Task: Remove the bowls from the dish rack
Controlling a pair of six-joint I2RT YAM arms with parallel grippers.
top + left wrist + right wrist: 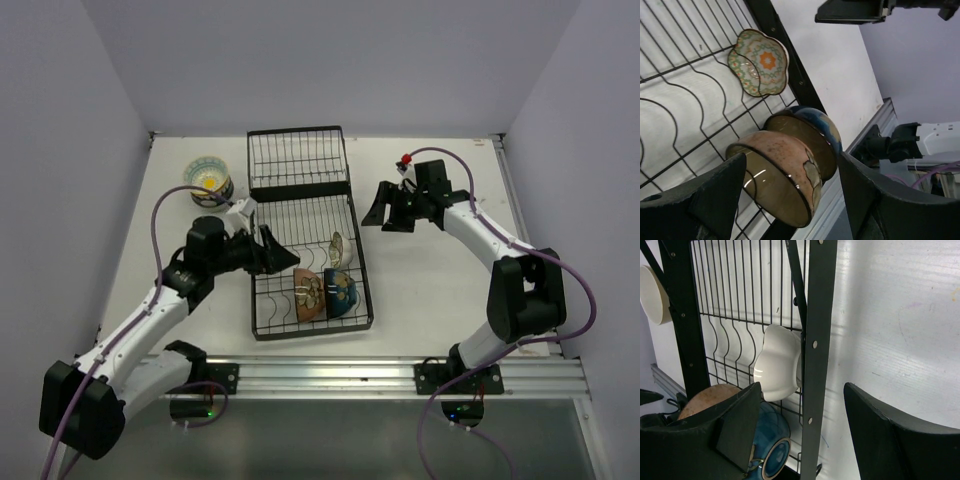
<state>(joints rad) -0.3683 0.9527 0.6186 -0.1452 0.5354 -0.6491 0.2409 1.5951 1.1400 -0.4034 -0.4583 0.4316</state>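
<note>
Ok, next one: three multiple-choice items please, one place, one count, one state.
1. The loose bowl sits: A left of the dish rack B right of it C in front of it.
2. Bowls in the rack: A one B three C five.
3. The left jaws are: A shut on a bowl B open, empty C out of view.
Answers: A, it stands left of the far section; B, tan bowl, blue bowl, flower-patterned bowl; B, spread with nothing gripped.
</note>
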